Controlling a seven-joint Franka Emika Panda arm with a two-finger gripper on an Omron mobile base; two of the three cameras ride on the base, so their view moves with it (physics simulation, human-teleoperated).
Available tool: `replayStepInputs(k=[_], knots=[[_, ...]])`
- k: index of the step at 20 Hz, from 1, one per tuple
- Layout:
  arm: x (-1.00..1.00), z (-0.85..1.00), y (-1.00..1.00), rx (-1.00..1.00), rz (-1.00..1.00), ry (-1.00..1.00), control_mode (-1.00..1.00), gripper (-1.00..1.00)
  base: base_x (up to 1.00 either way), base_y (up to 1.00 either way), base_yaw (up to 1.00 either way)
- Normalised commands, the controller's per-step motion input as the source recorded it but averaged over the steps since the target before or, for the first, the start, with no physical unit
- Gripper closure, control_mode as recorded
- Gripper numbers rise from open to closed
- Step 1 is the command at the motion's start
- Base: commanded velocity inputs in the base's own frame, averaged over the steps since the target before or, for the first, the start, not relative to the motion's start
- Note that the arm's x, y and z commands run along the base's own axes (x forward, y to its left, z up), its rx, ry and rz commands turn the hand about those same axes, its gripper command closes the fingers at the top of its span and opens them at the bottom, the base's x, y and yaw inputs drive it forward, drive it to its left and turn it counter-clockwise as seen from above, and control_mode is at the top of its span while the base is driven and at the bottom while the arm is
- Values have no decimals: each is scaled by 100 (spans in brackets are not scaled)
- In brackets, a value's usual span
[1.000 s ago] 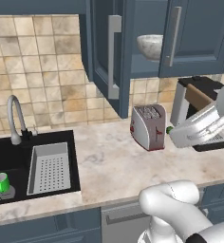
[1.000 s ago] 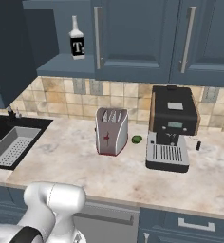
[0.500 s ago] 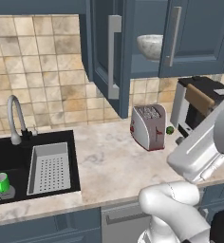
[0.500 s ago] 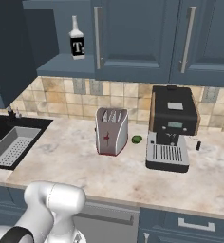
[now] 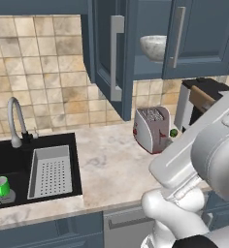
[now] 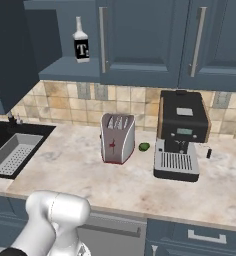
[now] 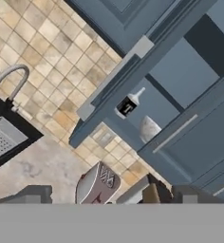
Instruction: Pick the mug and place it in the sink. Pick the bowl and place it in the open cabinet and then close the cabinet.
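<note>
Kitchen, marble worktop (image 5: 111, 160). Claw (image 7: 111, 199) is empty with jaws wide. The arm has swung back from the coffee-machine side and now faces the open cabinet door (image 7: 126, 92), ahead and above. Bowl (image 5: 154, 47) sits on the shelf behind the door, mug (image 5: 1, 186) far off in the sink (image 5: 9, 162). Looks like only closing the door is left.

— What is set on the marbled counter (image 6: 85, 172)?
— A silver toaster (image 6: 117, 138) is placed near the tiled backsplash (image 5: 43, 82), with a black coffee machine (image 6: 180, 135) stood to its right. A tiny green ball (image 6: 144, 146) is seen between them.
— And higher up?
— A white bottle (image 6: 80, 46) with a black label is stood upright.
</note>
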Motion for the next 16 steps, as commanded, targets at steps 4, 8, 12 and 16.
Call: replayStepInputs(k=[4,8,12,16], knots=[[0,-22,10,0,0,-42,-100,-100,0,0,0],[0,-35,6,0,6,-49,-100,-100,0,0,0],[0,-32,2,1,8,-47,-100,-100,0,0,0],[9,-30,0,2,3,-35,-100,-100,0,0,0]])
